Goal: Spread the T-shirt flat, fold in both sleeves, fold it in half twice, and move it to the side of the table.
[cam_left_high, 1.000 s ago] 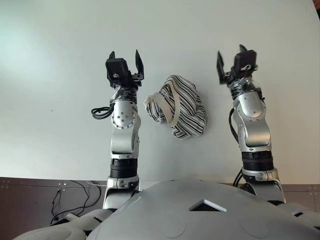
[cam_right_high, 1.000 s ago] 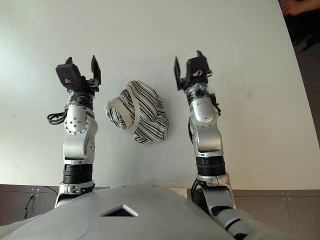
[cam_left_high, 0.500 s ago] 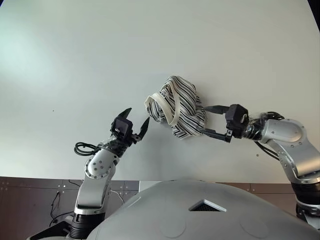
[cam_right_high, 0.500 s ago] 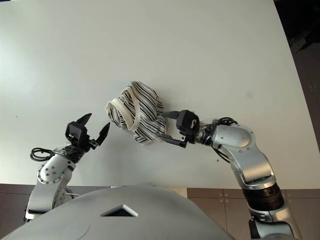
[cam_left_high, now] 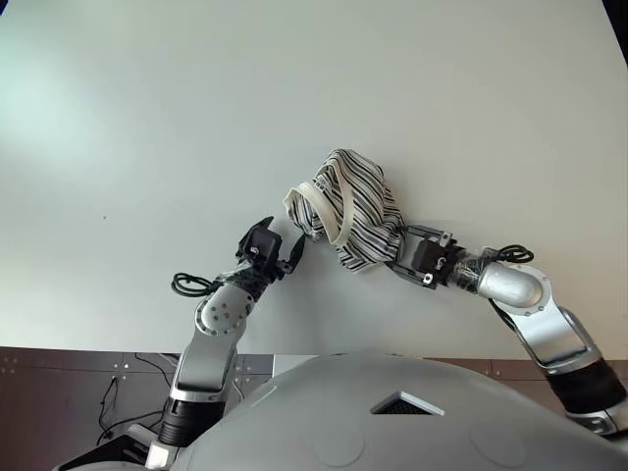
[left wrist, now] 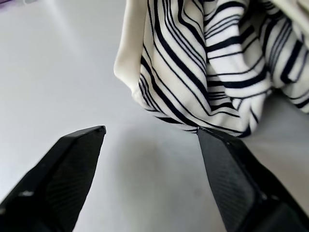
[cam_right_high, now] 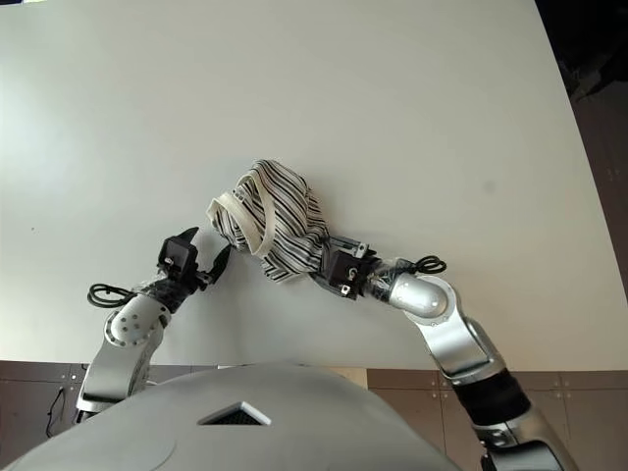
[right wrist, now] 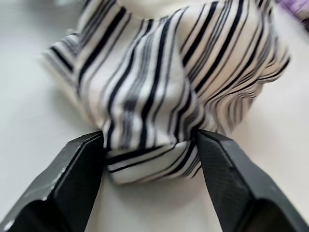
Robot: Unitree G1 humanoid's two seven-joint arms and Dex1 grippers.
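**Striped T-shirt lies bunched, both pincers at its near edge**

We see the T-shirt (cam_left_high: 355,208) crumpled into a rounded heap near the middle of the white surface (cam_left_high: 147,118), not spread at all. Its cloth is cream with thin black stripes running at several angles across the folds, and a plain cream band (cam_left_high: 327,201) loops over the robot's left side of the heap.

The left pincer (cam_left_high: 283,237) sits low, its fingers spread, just beside that side's near edge. The right pincer (cam_left_high: 400,251) is also spread, and its fingers (right wrist: 79,164) straddle a striped fold at the near right edge.
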